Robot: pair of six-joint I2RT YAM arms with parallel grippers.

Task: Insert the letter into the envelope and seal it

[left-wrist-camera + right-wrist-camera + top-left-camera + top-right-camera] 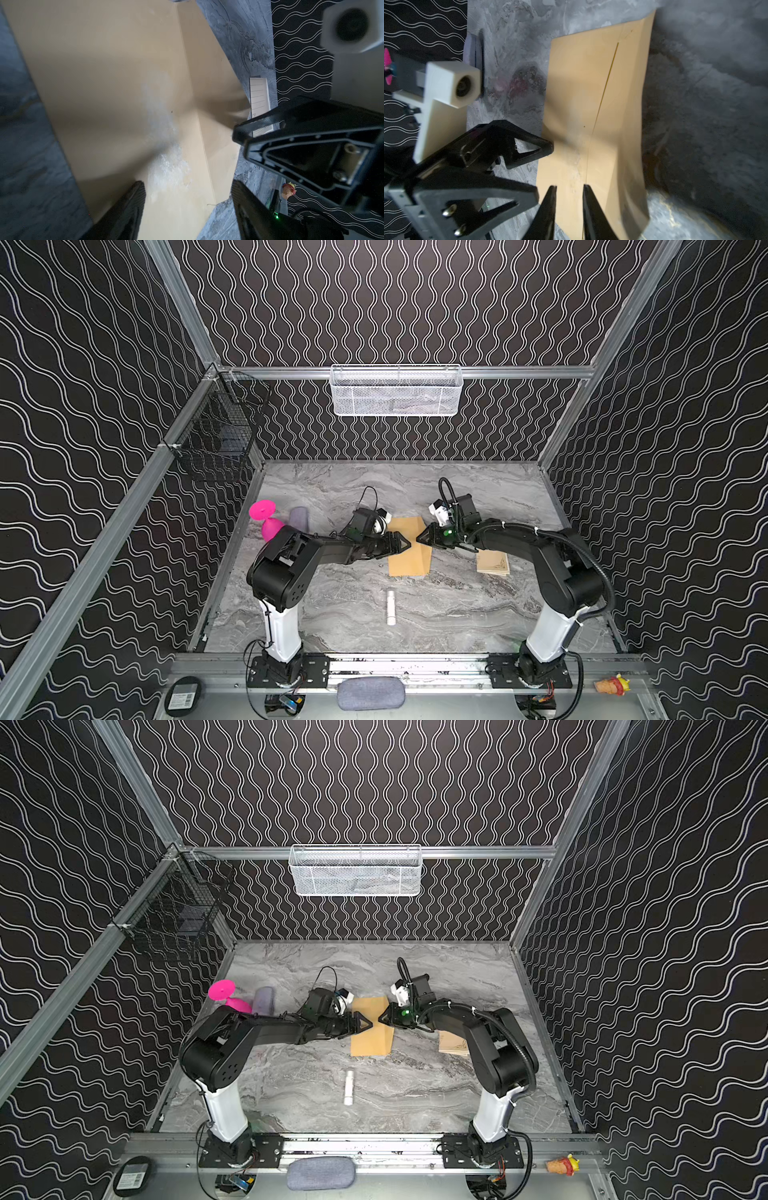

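Readying the long kraft-brown paper envelope [409,563] at the middle of the grey marble desk [332,614].
The left jaws are wide apart and the right jaws narrowly apart, both empty over the envelope. The pale tan, border-printed letter [492,563] lies beside it under the right arm. Probably best to pin the body flat and lift only the flap.

Left gripper [404,545] and right gripper [420,538] nearly tip to tip above envelope [409,564]; narrow gap. Front table [332,626] open save tube [391,606]. Letter [493,563] beside right arm. Glass [268,522] far left.
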